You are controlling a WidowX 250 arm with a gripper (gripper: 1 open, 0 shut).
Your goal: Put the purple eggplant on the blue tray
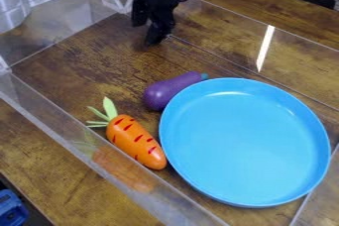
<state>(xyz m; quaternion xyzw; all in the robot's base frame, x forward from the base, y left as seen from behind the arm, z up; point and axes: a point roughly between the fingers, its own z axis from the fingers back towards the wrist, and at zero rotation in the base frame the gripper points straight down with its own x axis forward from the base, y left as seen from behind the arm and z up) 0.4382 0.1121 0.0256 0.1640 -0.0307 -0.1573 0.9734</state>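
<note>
Camera view shows you the purple eggplant [167, 93] lying on the wooden table [79, 66], just beside the upper-left rim of the blue tray [247, 141], outside it. Left of the tray sits the carrot [133, 139]. Your gripper [155, 34] hangs well beyond the tray, dark and blurred; you cannot tell how its fingers stand.

- There was one eggplant [172, 90].
- There was one carrot [135, 142], also only one.
- Of trays, there was exactly one tray [245, 141].
- There was one gripper [154, 38]; how many fingers it had, I could not tell.
- There was one wooden surface [82, 67].
- Of clear walls [99, 159], I counted at least two.
- There was one blue object [11, 208] of a kind I could not tell.
</note>
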